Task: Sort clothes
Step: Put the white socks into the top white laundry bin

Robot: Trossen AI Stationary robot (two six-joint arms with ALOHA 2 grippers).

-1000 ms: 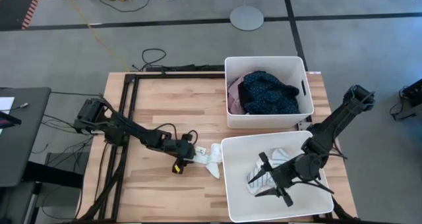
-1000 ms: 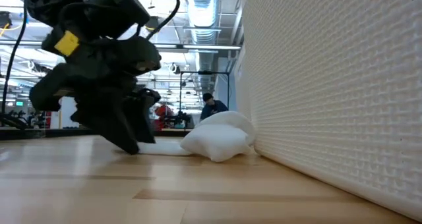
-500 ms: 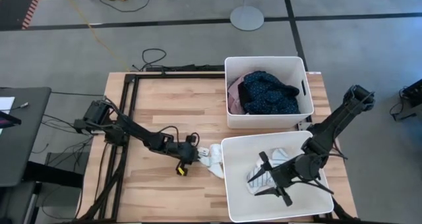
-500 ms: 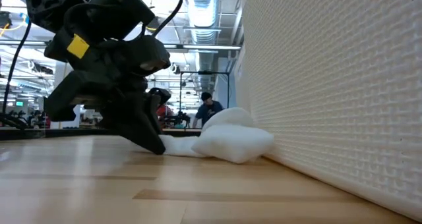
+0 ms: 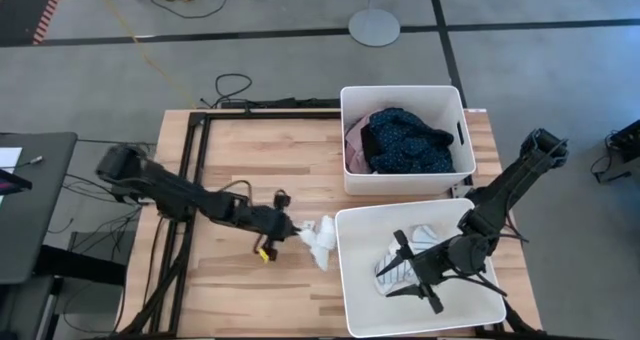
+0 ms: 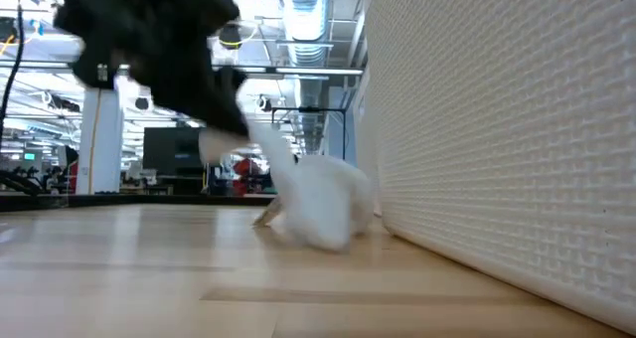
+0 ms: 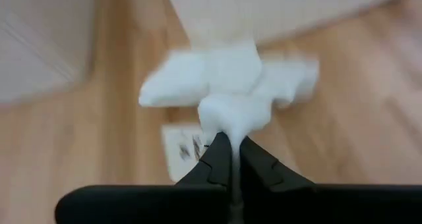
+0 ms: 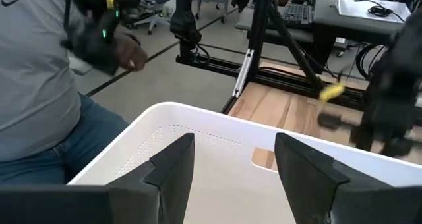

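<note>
White fabric, a small sock (image 5: 320, 242), sits pinched between the closed fingers (image 7: 221, 159) of the left end effector (image 5: 290, 234) on the wooden bench (image 5: 250, 160), just beside the near bin (image 5: 345, 280). In the low view the sock (image 6: 313, 204) hangs partly lifted, one end caught in the dark left end effector (image 6: 224, 129) above it, its lower folds touching the bench (image 6: 149, 268) close to the bin's perforated white wall (image 6: 497, 129). The left wrist view shows the bunched sock (image 7: 227, 89) spreading out past the fingertips, with a small printed label (image 7: 184, 148) lying flat on the wood beneath.

Inside the near bin, the right end effector (image 5: 408, 265) hovers with its fingers spread wide, holding nothing, over a pale striped garment (image 5: 395, 265) lying on the bin floor. Its wrist view shows the two dark fingers (image 8: 175, 161) apart above the white rim (image 8: 171, 112).

Farther back, a second white bin (image 5: 350, 110) holds a navy dotted garment (image 5: 405, 145) heaped over a pink one (image 5: 355, 150).

Beyond the bench, the right wrist view catches a person in a grey shirt and jeans (image 8: 39, 85) standing alongside, a dark object (image 8: 99, 26) in hand.
</note>
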